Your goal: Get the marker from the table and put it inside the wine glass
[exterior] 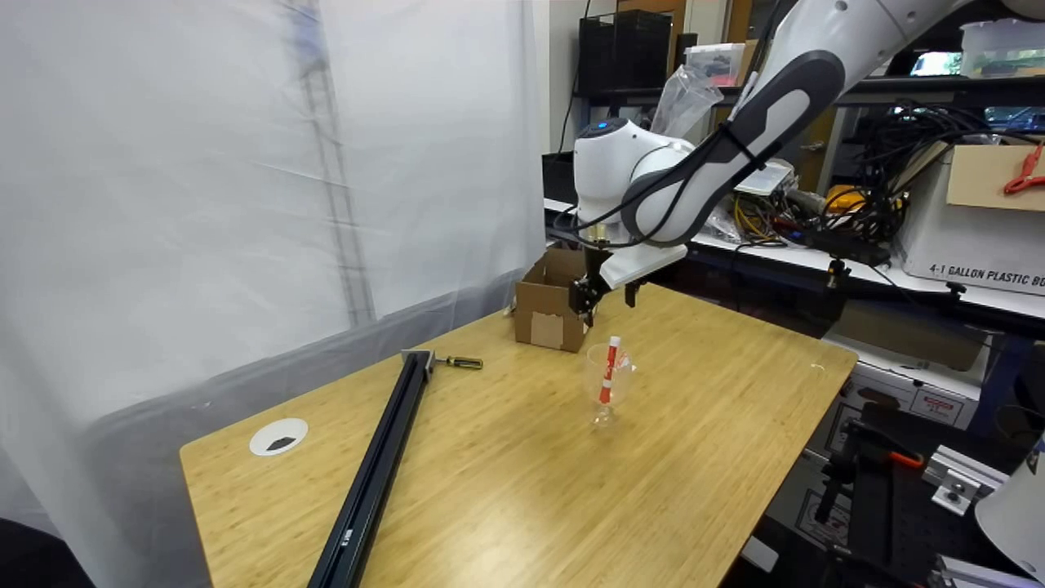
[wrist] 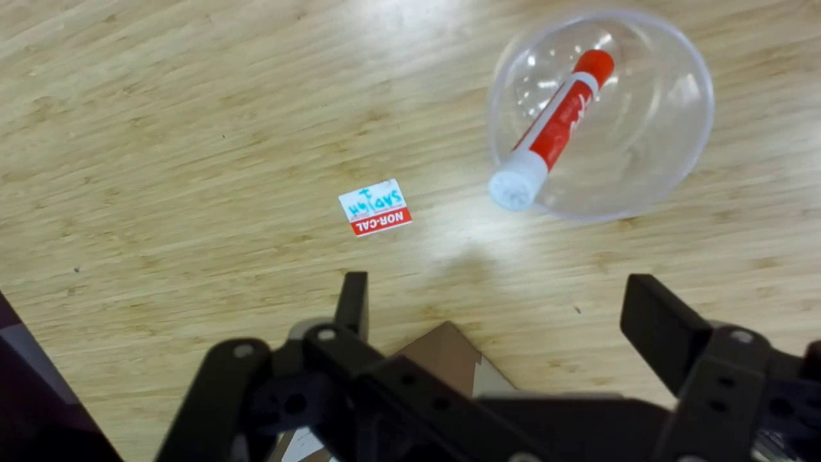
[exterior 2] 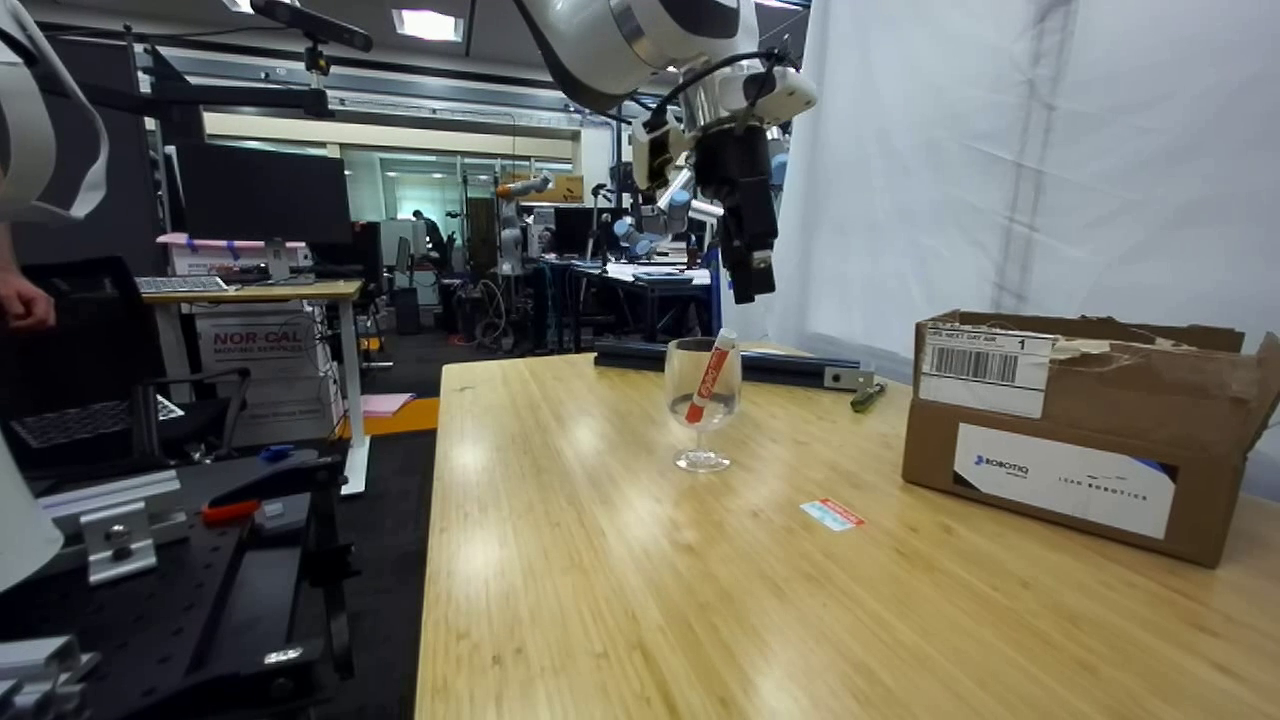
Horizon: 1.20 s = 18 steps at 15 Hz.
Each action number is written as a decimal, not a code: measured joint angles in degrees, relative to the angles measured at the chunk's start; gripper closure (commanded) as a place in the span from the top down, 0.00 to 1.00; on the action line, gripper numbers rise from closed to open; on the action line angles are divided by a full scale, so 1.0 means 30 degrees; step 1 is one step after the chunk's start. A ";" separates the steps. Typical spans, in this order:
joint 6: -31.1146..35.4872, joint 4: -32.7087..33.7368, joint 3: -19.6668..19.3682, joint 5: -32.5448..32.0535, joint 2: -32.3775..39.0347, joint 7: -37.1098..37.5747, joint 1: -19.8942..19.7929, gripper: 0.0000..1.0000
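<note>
Since the marker (wrist: 555,127) is seen inside the wine glass (exterior 2: 684,378) in all 3 views, both parts of the task, the taking and the placing, can be judged done. The glass is stood upright on the table (exterior: 506,474), and the marker is set in its bowl at a slant, red end down. In the wrist view the white end is pointed toward 7 o'clock and is carried over the rim; in an exterior view the same end is raised above the rim toward 1 o'clock. Whether the rim is truly touched cannot be told, though some leaning on it is to be presumed.

The fingers (wrist: 664,333) are spread wide and nothing is held by them: in the wrist view the table and what seems a corner of the cardboard box (wrist: 444,355) are seen through the gap. The gripper (wrist: 502,305) is held apart from the glass, which is found toward 1 o'clock from the fingertips in that view. A small label (wrist: 376,207) is seen flat on the table, toward 8 o'clock from the glass in the wrist view.

No further handling of the marker is judged to be needed; at most, the arm (exterior: 788,110) is left to be drawn away. If the glass were brushed, it could be tipped, so an upward retreat would be preferred.
</note>
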 measured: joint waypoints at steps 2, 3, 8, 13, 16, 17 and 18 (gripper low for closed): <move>-0.0153 -0.0044 -0.0131 0.1551 -0.0060 -0.2387 -0.0425 1.00; -0.0251 -0.0046 -0.0220 0.2164 -0.0059 -0.3334 -0.0545 1.00; -0.0773 -0.0184 -0.0801 0.4361 -0.0058 -0.7104 -0.1169 1.00; -0.1380 -0.0367 -0.1350 0.5764 -0.0047 -1.0372 -0.2354 1.00; -0.1661 -0.0386 -0.1578 0.5937 -0.0026 -1.1649 -0.2885 1.00; -0.1692 -0.0386 -0.1615 0.6075 -0.0026 -1.2049 -0.3033 1.00; -0.1707 -0.0386 -0.1629 0.6214 -0.0026 -1.2376 -0.3138 1.00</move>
